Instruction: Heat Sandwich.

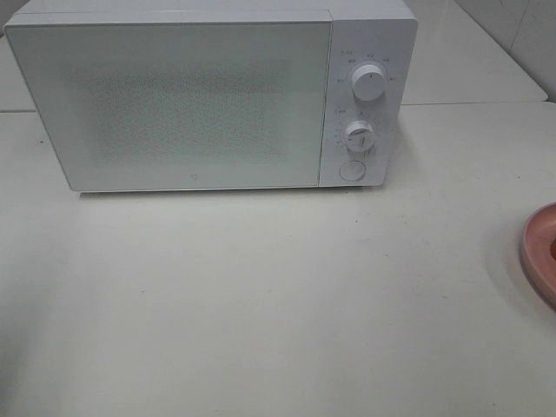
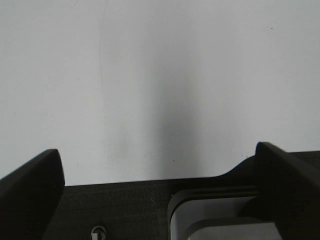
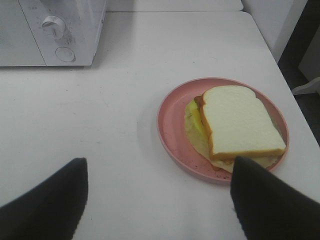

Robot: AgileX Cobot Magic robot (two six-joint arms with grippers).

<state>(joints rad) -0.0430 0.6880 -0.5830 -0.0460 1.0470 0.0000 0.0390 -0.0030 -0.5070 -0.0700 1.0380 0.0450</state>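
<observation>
Right, the sandwich [image 3: 240, 125] sits on the pink plate [image 3: 170, 130], well to the right of the shut microwave [image 1: 191, 104]. It looks light, soft and loosely stacked, so I'd guess lifting the plate by its rim is safer than pinching bread. Both claws are spread with nothing held: left gripper [image 2: 160, 185] over bare table, right gripper [image 3: 157, 200] just short of the plate. Overhead, only the plate's edge shows, and no arms.

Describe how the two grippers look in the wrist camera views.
The left gripper has two black, matte fingers with rounded tips. The right gripper shows two similar black fingers, blurred by closeness. No cables or markings are visible.
</observation>
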